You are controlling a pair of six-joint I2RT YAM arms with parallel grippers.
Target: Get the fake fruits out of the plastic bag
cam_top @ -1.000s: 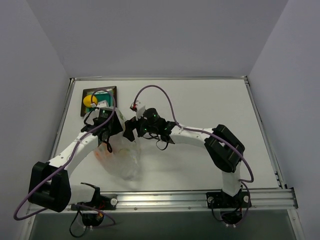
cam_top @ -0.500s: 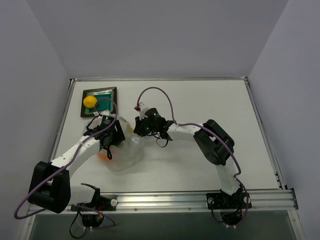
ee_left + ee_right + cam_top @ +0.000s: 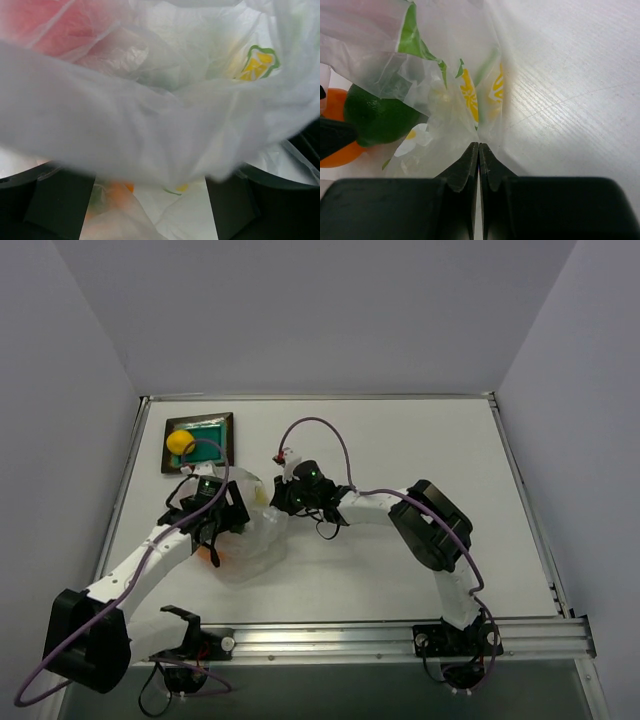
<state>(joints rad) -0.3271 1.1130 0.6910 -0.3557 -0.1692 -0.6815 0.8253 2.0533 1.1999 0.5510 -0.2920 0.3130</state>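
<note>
The clear crinkled plastic bag [image 3: 250,540] lies between the two arms. My right gripper [image 3: 274,502] is shut on a fold of its edge, and the pinched plastic bag film [image 3: 470,115] shows right at the right gripper's [image 3: 478,146] closed tips. Inside lie a dark green fruit [image 3: 380,117] and an orange fruit [image 3: 337,152]. My left gripper [image 3: 213,530] is at the bag's left side, open, with its fingers [image 3: 60,205] wide apart. Plastic bag film [image 3: 150,115] drapes over them, tinted red [image 3: 55,30] and orange [image 3: 117,192]. A yellow fruit [image 3: 180,441] rests on the tray.
The dark-framed square tray [image 3: 212,435] with a teal centre stands at the back left, close to the table's left edge. White table [image 3: 570,75] stretches to the right of the bag. Purple cables arc over both wrists.
My right gripper has moved down to the bag's edge and shut on it. The left jaws have spread wider and the left wrist has shifted slightly. The bag has bunched up.
</note>
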